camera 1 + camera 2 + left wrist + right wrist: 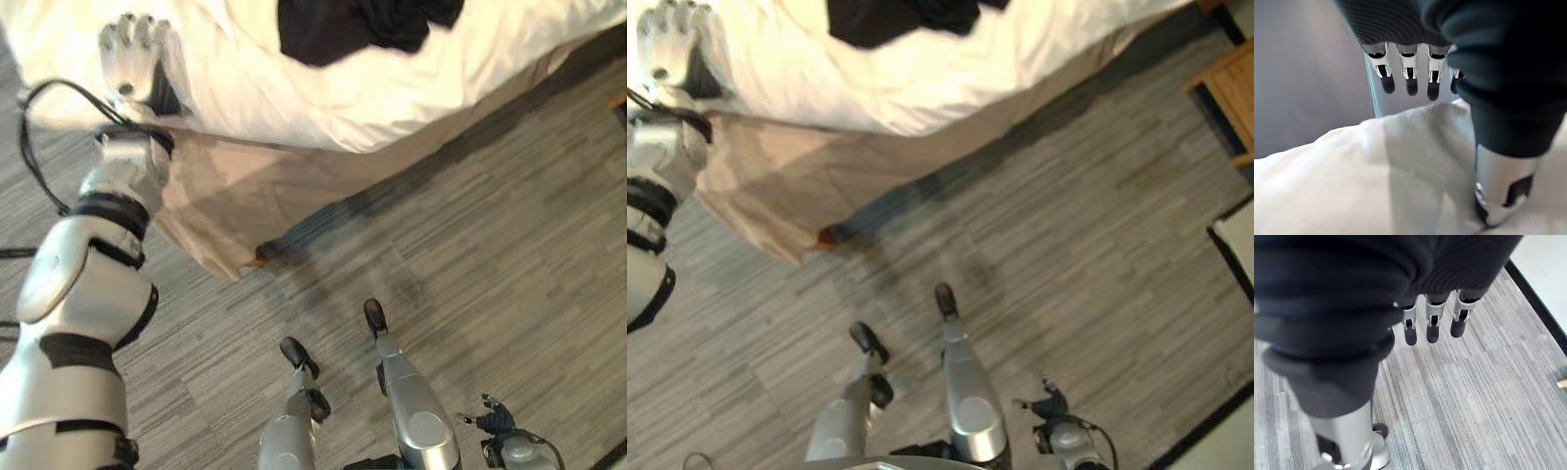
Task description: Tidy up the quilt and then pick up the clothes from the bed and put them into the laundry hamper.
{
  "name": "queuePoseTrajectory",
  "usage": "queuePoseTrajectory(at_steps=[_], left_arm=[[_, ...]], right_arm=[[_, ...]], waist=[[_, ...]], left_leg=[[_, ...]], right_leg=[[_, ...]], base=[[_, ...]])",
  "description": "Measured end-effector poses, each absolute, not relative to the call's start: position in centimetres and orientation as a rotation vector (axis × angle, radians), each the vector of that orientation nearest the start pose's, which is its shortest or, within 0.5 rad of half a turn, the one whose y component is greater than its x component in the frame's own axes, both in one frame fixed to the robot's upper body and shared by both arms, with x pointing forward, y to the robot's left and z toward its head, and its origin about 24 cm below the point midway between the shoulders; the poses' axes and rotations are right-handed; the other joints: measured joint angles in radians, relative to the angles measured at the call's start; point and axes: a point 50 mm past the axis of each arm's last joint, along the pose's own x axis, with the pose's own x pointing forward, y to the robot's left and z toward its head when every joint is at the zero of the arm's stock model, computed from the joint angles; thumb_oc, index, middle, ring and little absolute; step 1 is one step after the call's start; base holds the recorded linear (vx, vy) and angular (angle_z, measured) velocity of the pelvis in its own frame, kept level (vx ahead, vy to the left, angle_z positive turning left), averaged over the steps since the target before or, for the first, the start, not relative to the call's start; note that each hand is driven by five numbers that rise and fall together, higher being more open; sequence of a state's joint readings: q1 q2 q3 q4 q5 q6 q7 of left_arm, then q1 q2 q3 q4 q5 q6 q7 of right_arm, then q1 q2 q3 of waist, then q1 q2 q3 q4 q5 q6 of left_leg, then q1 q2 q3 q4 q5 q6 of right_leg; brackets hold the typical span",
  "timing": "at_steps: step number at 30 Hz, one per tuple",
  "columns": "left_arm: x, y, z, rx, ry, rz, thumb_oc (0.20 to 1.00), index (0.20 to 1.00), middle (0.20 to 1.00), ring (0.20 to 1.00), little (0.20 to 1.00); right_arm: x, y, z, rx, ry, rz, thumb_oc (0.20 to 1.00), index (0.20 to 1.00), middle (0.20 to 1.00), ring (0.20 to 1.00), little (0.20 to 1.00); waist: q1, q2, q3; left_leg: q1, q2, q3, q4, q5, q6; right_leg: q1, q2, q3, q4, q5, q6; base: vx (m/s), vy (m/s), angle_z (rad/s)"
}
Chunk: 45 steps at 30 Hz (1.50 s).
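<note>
L hand on quilt edge, R hand idle low by the floor.

Near: grey plank floor [490, 255], wide open to the right; R hand [1425, 328] hangs above it at near right, fingers straight and relaxed, holding nothing. Further: tan bed skirt [220, 206] drops from the bed's near edge to the floor. L hand [137, 59] at far left lies on the white quilt [392, 88] near its overhanging edge, fingers extended, thumb touching the fabric. Far: black clothes [343, 24] on top of the quilt, well right of L hand. Wooden furniture [1229, 98] far right.
</note>
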<state>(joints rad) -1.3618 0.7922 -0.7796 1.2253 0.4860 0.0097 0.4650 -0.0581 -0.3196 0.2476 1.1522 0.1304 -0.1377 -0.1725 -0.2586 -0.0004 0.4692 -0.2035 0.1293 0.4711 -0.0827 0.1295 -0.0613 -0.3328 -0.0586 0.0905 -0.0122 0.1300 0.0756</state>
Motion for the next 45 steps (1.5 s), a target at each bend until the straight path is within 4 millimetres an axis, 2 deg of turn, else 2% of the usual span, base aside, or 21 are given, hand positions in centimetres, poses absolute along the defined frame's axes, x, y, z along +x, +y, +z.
queuePoseTrajectory(at_steps=[4,7,10,14,15,16,17,19,22,24,26,27,28,30,31,34,36,38,41,43,45], left_arm=[[39.4,29.2,29.6,1.654,-0.25,0.662,1.0,1.0,1.0,1.0,1.0],[39.6,28.6,29.5,1.713,-0.263,0.623,0.2,0.2,0.2,0.2,0.2],[39.9,28.8,27.2,1.767,-0.192,0.514,0.2,0.2,0.2,0.2,0.2],[38.9,30.6,19.1,1.727,0.052,0.327,0.2,0.2,0.2,0.2,0.2],[38.4,30.6,16.5,1.685,0.107,0.278,0.398,0.398,0.398,0.398,0.398],[37.8,30.5,14.0,1.621,0.143,0.248,0.859,0.859,0.859,0.859,0.859],[37.6,30.2,12.9,1.575,0.154,0.24,1.0,1.0,1.0,1.0,1.0],[36.0,29.9,8.5,1.52,0.23,0.17,1.0,1.0,1.0,1.0,1.0],[30.2,28.1,-1.1,1.325,0.406,0.032,1.0,1.0,1.0,1.0,1.0],[25.6,28.8,-5.3,1.214,0.573,0.026,1.0,1.0,1.0,1.0,1.0],[21.9,29.9,-7.6,1.169,0.699,0.032,1.0,1.0,1.0,1.0,1.0],[17.6,30.9,-9.6,1.109,0.84,0.059,1.0,1.0,1.0,1.0,1.0],[15.0,30.8,-10.9,1.05,0.914,0.074,1.0,1.0,1.0,1.0,1.0],[11.2,30.5,-12.6,0.934,1.044,0.137,1.0,1.0,1.0,1.0,1.0],[9.1,30.0,-13.5,0.909,1.119,0.118,1.0,1.0,1.0,1.0,1.0],[5.1,27.6,-15.4,0.822,1.254,0.057,1.0,1.0,1.0,1.0,1.0],[4.9,27.0,-15.6,0.82,1.259,0.026,1.0,1.0,1.0,1.0,1.0],[6.4,26.3,-15.6,0.842,1.215,-0.017,1.0,1.0,1.0,1.0,1.0],[10.4,25.7,-14.8,0.852,1.074,-0.009,1.0,1.0,1.0,1.0,1.0],[13.2,25.1,-13.9,0.884,0.952,-0.028,1.0,1.0,1.0,1.0,1.0],[17.1,22.6,-12.7,0.9,0.779,-0.097,1.0,1.0,1.0,1.0,1.0]], right_arm=[[13.9,-25.3,-13.6,-0.376,0.938,-0.178,1.0,1.0,1.0,1.0,1.0],[13.9,-25.3,-13.6,-0.369,0.935,-0.182,1.0,1.0,1.0,1.0,1.0],[14.0,-25.3,-13.6,-0.369,0.94,-0.183,1.0,1.0,1.0,1.0,1.0],[14.0,-25.5,-13.6,-0.378,0.955,-0.181,1.0,1.0,1.0,1.0,1.0],[13.7,-25.8,-13.7,-0.385,0.972,-0.184,1.0,1.0,1.0,1.0,1.0],[13.3,-26.2,-13.7,-0.4,0.992,-0.188,1.0,1.0,1.0,1.0,1.0],[13.1,-26.2,-13.8,-0.414,0.996,-0.184,1.0,1.0,1.0,1.0,1.0],[12.9,-26.3,-13.8,-0.437,1.002,-0.175,1.0,1.0,1.0,1.0,1.0],[12.2,-26.6,-13.8,-0.479,1.018,-0.155,1.0,1.0,1.0,1.0,1.0],[12.5,-26.5,-13.3,-0.517,0.968,-0.122,1.0,1.0,1.0,1.0,1.0],[14.3,-26.4,-12.1,-0.544,0.879,-0.096,1.0,1.0,1.0,1.0,1.0],[16.0,-26.5,-10.3,-0.57,0.76,-0.082,1.0,1.0,1.0,1.0,1.0],[17.7,-26.6,-9.1,-0.586,0.692,-0.083,1.0,1.0,1.0,1.0,1.0],[20.3,-26.1,-5.9,-0.598,0.513,-0.062,1.0,1.0,1.0,1.0,1.0],[21.9,-25.8,-4.6,-0.602,0.446,-0.058,0.2,0.2,0.2,0.2,0.2],[27.1,-23.7,1.7,-0.65,0.149,0.008,0.2,0.2,0.2,0.2,0.2],[30.4,-22.0,5.6,-0.644,-0.013,0.026,0.2,0.2,0.2,0.2,0.2],[35.4,-18.4,12.6,-0.697,-0.226,0.096,0.2,0.2,0.2,0.2,0.2],[37.5,-17.0,17.8,-0.658,-0.369,0.063,0.2,0.2,0.2,0.2,0.2],[39.4,-14.3,23.3,-0.725,-0.484,0.081,0.2,0.2,0.2,0.2,0.2],[40.0,-13.8,27.5,-0.644,-0.568,0.015,0.2,0.2,0.2,0.2,0.2]], waist=[[-0.008,0.0,0.002],[0.001,0.0,0.002],[0.012,0.0,0.002],[0.019,-0.003,-0.011],[0.018,0.006,-0.027],[0.019,0.033,-0.07],[0.019,0.034,-0.086],[0.026,0.042,-0.133],[0.07,0.057,-0.219],[0.09,0.05,-0.237],[0.119,0.045,-0.243],[0.128,0.038,-0.247],[0.159,0.036,-0.252],[0.156,0.028,-0.274],[0.175,0.023,-0.279],[0.221,0.01,-0.282],[0.254,0.005,-0.278],[0.278,0.01,-0.249],[0.34,0.018,-0.198],[0.358,0.016,-0.143],[0.385,0.037,-0.065]], left_leg=[[-0.018,0.001,-0.003,0.0,0.0,0.0],[-0.016,0.0,-0.01,0.0,0.0,0.0],[0.01,-0.003,-0.011,0.0,0.0,0.0],[0.138,-0.004,0.012,0.0,0.0,0.0],[0.17,0.003,0.006,-0.003,-0.017,-0.022],[0.179,0.021,-0.018,-0.007,-0.06,-0.035],[0.187,0.025,-0.021,-0.007,-0.069,-0.03],[0.206,0.026,-0.041,-0.006,-0.063,-0.031],[0.234,0.028,-0.074,-0.007,-0.074,-0.033],[0.242,0.028,-0.089,-0.007,-0.075,-0.03],[0.236,0.026,-0.106,-0.007,-0.076,-0.025],[0.242,0.021,-0.123,-0.007,-0.072,-0.02],[0.229,0.019,-0.14,-0.007,-0.07,-0.018],[0.226,0.013,-0.158,-0.007,-0.069,-0.015],[0.225,0.012,-0.16,-0.007,-0.065,-0.01],[0.171,0.004,-0.187,-0.007,-0.051,0.003],[0.115,0.003,-0.211,-0.002,-0.021,0.015],[0.04,0.006,-0.235,-0.004,0.003,0.014],[0.006,0.012,-0.239,-0.001,0.022,0.016],[-0.046,0.012,-0.243,-0.002,0.028,0.008],[-0.117,0.004,-0.268,0.0,0.086,0.018]], right_leg=[[-0.017,0.001,-0.006,-0.004,0.0,0.0],[-0.013,-0.002,-0.02,-0.003,0.0,0.0],[0.009,-0.003,-0.023,0.002,0.0,0.0],[0.121,-0.003,-0.035,-0.002,-0.001,0.0],[0.161,0.001,-0.04,-0.021,-0.004,-0.004],[0.175,0.018,-0.047,-0.037,-0.007,-0.01],[0.187,0.022,-0.049,-0.041,-0.005,-0.012],[0.217,0.022,-0.062,-0.043,-0.005,-0.013],[0.274,0.021,-0.091,-0.064,-0.021,-0.024],[0.285,0.02,-0.101,-0.064,-0.023,-0.028],[0.292,0.016,-0.116,-0.062,-0.025,-0.03],[0.307,0.011,-0.128,-0.064,-0.025,-0.03],[0.32,0.006,-0.147,-0.065,-0.025,-0.03],[0.319,-0.002,-0.164,-0.068,-0.025,-0.03],[0.319,-0.003,-0.168,-0.068,-0.025,-0.03],[0.286,-0.011,-0.193,-0.066,-0.02,-0.023],[0.243,-0.01,-0.214,-0.062,-0.013,-0.016],[0.165,-0.009,-0.231,-0.042,-0.004,-0.007],[0.135,-0.01,-0.259,-0.02,-0.007,-0.011],[0.066,-0.013,-0.252,0.014,-0.01,-0.013],[0.001,-0.021,-0.283,0.047,-0.008,-0.012]], base=[[0.02,0.009,-0.01],[0.04,0.035,0.05],[0.05,0.03,-0.03],[0.1,-0.001,-0.2],[0.1,-0.014,-0.1],[0.1,-0.015,-0.03],[0.07,0.003,0.03],[0.06,0.002,0.18],[0.02,0.0,0.29],[0.02,0.008,0.33],[0.01,0.0,0.3],[-0.01,-0.015,0.37],[-0.01,-0.014,0.38],[-0.06,-0.01,0.33],[-0.12,-0.011,0.27],[-0.16,-0.026,0.26],[-0.31,-0.07,0.36],[-0.15,-0.032,0.32],[-0.14,-0.019,0.28],[-0.13,-0.021,0.01],[-0.15,-0.002,0.4]])
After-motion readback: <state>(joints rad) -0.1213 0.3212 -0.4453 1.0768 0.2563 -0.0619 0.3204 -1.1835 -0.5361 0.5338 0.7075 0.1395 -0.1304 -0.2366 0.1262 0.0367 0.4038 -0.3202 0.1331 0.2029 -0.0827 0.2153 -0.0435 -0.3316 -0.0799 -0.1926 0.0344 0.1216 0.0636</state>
